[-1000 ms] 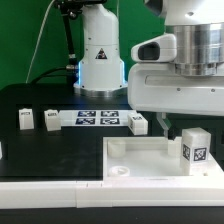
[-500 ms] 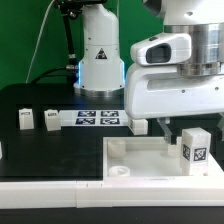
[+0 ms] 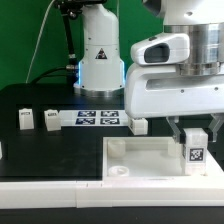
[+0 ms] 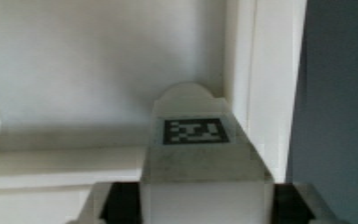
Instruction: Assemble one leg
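At the exterior view's lower right, the gripper (image 3: 194,138) has its jaws clamped on the leg (image 3: 195,152) (tag facing out), standing upright over the white panel (image 3: 135,156).

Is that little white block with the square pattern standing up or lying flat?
Standing up. The leg sits upright on the white panel, tag facing the camera, with the gripper fingers on either side. They squeeze it.

No readable words or numbers, a black triangular warning sign on the white robot base (image 3: 100,55), black-and-white fiducial tags on the marker board (image 3: 97,118), one such tag on the leg (image 3: 194,153) (image 4: 197,131)
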Tool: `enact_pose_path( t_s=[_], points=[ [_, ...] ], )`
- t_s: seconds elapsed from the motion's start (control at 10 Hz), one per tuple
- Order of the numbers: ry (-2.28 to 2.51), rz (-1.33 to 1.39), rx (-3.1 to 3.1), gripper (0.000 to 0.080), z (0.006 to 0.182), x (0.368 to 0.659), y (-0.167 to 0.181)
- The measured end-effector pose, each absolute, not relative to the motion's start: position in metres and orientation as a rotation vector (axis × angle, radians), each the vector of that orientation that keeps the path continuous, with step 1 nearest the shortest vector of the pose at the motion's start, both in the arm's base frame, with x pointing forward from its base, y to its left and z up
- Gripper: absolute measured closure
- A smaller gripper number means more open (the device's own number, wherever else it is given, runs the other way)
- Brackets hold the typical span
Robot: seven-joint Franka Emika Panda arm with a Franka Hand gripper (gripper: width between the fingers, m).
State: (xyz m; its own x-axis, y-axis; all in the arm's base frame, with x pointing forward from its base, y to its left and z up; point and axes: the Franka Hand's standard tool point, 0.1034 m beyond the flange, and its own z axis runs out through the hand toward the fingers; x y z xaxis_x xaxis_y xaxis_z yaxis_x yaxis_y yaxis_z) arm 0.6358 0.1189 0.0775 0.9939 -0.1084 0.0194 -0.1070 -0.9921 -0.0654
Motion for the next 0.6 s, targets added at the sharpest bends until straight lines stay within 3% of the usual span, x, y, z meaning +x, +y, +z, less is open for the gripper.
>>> enact_pose_path(
  t_s=[0.6],
  points=[
    [1.024,-0.018,-2.924,0.0501,0.077,0.635,0.097]
  ],
)
